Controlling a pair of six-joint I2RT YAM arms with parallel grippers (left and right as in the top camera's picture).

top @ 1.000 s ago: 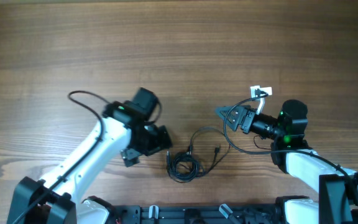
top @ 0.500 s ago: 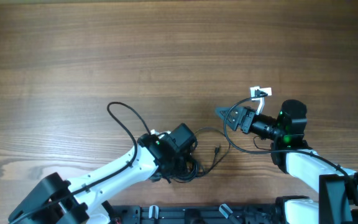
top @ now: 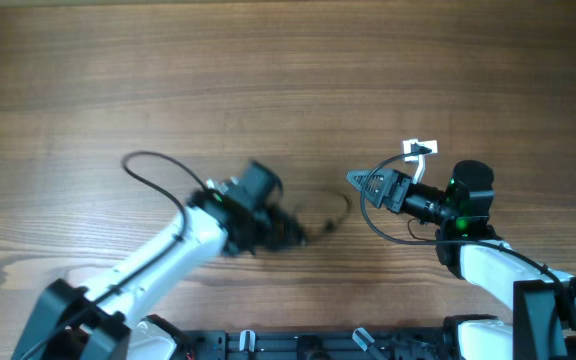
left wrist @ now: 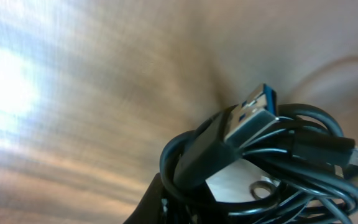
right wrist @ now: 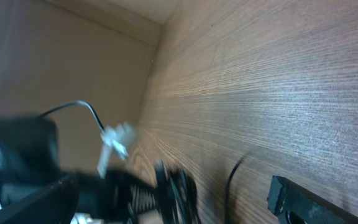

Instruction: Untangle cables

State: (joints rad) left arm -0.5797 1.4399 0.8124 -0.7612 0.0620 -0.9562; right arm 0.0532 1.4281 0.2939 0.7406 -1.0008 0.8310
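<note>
Your left arm swung away from the near edge, up and left, taking the bundle with it. Your right arm hadn't budged. The left gripper (top: 286,230) was pinched tight on the cables (left wrist: 291,158), with the coil and blue USB plug (left wrist: 252,115) bunched right at the wrist camera. Lifted or dragged over the table (top: 268,80), couldn't tell. One loose cord (top: 340,203) trailed toward the right gripper (top: 360,186), which was spread wide and empty. The step looked like pulling the tangle apart. Next you'd likely need the right to catch that tail and pull opposite.
</note>
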